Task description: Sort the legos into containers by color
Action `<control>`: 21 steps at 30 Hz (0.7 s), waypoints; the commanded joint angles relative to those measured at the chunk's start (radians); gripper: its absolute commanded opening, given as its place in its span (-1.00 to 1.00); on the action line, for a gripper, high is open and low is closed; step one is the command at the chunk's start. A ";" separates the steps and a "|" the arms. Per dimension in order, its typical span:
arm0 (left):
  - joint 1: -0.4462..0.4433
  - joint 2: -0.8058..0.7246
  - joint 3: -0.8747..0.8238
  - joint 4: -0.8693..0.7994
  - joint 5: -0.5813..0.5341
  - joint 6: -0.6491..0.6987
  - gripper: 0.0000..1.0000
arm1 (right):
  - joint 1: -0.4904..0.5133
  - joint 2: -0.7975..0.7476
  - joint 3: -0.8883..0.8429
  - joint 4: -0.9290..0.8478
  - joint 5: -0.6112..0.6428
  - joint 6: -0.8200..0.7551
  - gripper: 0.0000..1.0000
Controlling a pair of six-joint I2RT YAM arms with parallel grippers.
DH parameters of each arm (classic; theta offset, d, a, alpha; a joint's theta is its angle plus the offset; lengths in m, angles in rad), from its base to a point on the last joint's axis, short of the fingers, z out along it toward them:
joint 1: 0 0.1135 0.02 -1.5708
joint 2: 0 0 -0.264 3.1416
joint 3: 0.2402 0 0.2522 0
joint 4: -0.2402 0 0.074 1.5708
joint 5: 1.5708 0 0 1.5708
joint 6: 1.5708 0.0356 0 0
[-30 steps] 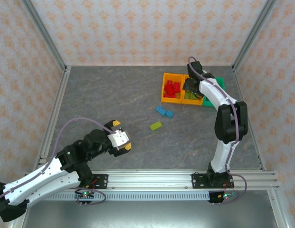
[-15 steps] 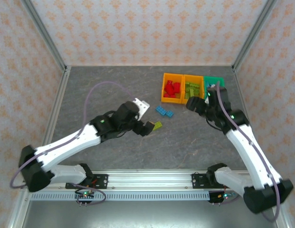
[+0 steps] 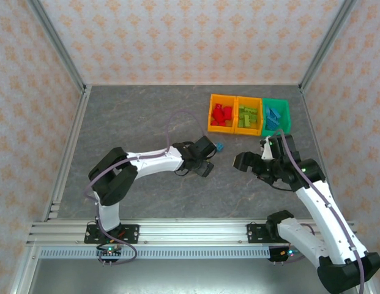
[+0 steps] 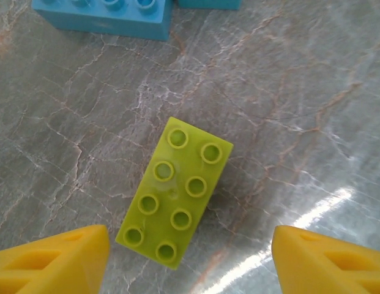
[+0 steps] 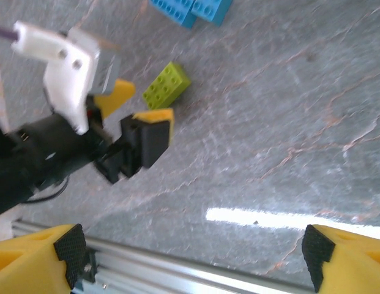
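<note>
Lime-green plastic was the job in hand: one lime brick (image 4: 175,199) lay flat, studs up, on the grey marbled tabletop (image 3: 134,116), in front of the containers (image 3: 210,119) & off past their left end. The left tool (image 4: 190,257) hung right over it, jaws spread w/ one yellow finger (image 4: 55,263) either side of the brick's near end, nothing grasped yet. That finger sat v. close to a corner of the brick; contact couldn't be told. Two blue bricks (image 5: 191,7) lay side by side betw. the lime one & the containers, loose on the tabletop. The right tool (image 5: 190,257) hovered in front of the containers' right end, jaws wide & empty, looking across at the left tool. Progress, judging by the row: left orange bin had the reds (image 3: 221,114), middle orange bin the limes (image 3: 248,116), green bin at the right end the blues (image 3: 274,116), so most of the sort looked done. Approx. three pieces left outside as far as visible: 1 lime, 2 blue. Prob. step in hand: closing on the lime brick, bound for the middle bin.
</note>
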 commanded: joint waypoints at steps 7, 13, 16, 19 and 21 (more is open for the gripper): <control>0.007 0.116 0.067 0.051 -0.033 0.011 0.10 | 0.014 0.005 0.016 -0.057 -0.089 -0.031 0.87; 0.009 0.155 0.064 0.068 0.014 -0.014 -0.18 | 0.019 0.023 0.022 -0.059 -0.104 -0.043 0.86; 0.008 0.140 0.055 0.079 0.044 -0.022 -0.43 | 0.020 0.025 0.025 -0.047 -0.125 -0.036 0.86; 0.003 0.085 0.053 0.103 0.084 -0.036 -0.61 | 0.021 0.017 0.038 -0.045 -0.107 -0.026 0.84; -0.008 0.046 0.082 0.135 0.108 -0.044 -0.61 | 0.021 -0.002 0.058 -0.036 -0.044 -0.002 0.83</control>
